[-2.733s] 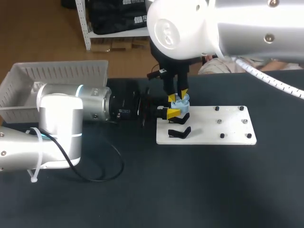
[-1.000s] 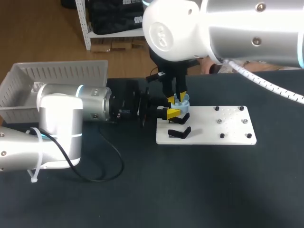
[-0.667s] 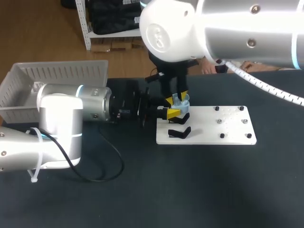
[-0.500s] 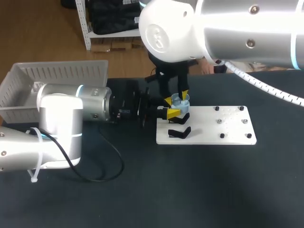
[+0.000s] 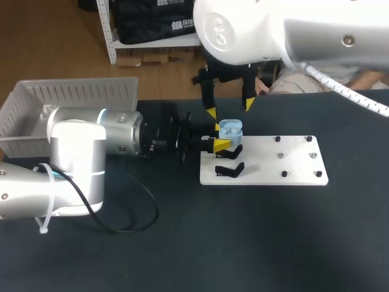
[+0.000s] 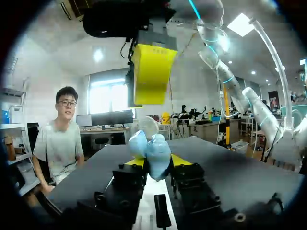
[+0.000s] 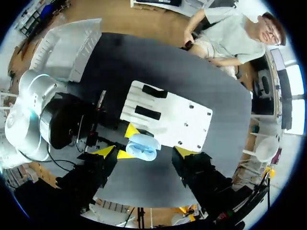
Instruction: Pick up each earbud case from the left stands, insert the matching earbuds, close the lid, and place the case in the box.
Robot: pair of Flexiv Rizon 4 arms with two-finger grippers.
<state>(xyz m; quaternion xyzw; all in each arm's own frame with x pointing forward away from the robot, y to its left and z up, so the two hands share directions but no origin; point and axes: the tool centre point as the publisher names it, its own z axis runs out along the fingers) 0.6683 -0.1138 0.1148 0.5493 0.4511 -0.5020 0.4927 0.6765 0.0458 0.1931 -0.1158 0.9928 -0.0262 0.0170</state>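
Observation:
A light blue earbud case [image 5: 230, 128] is held level over the left end of the white plate [image 5: 292, 167]. My left gripper [image 5: 217, 143] is shut on it from the left. In the left wrist view the case [image 6: 151, 154] sits between the two yellow tips. My right gripper [image 5: 229, 109] hangs open above the case, touching nothing. In the right wrist view the case [image 7: 143, 146] lies below and between its spread fingers [image 7: 185, 152]. The case's lid stands open.
Two black stands [image 5: 230, 171] sit on the plate's left part, with small black pegs on its right part. A grey basket [image 5: 73, 92] stands at the table's back left. A black cable [image 5: 137, 213] loops on the table beside my left arm.
My right gripper has opened and risen away from the case. My left gripper has kept still with the case in it.

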